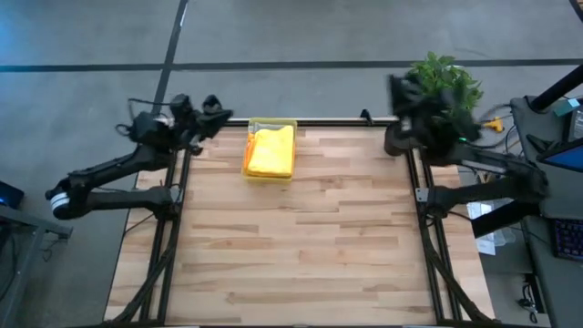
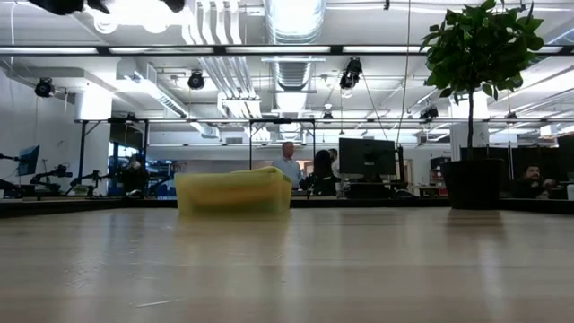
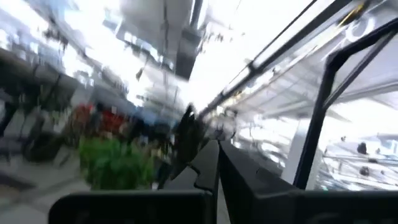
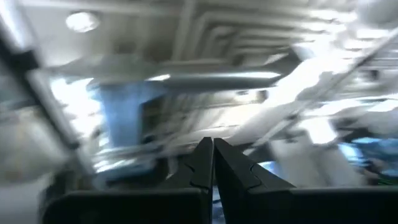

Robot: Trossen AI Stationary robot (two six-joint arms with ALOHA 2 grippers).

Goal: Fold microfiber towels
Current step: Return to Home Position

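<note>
- Yellow towel (image 1: 271, 151) lies folded in the tray (image 1: 251, 126), top of the pile. We can see edges of an orange towel and a grey one by it; others may be hidden under it.
- The tray sits at the far edge of the desk (image 1: 301, 246), left of centre. In the low view the towel (image 2: 269, 170) humps just over the tray (image 2: 231, 194) rim.
- Towel's long axis looks far-to-near across the desk, only slightly longer that way.
- Left pincer (image 1: 217, 109) is just left of the tray at the far corner, off the towel. Its wrist view shows the fingers (image 3: 239, 186) together, nothing held.
- Right pincer (image 1: 401, 91) is well right of the tray, by the plant (image 1: 444, 80). Its fingers (image 4: 200, 163) are together and empty.
- Left arm is the nearer one to the tray.
- We judge folding done. Parking the arms means keeping the left pincer clear of the tray rim beside it.
</note>
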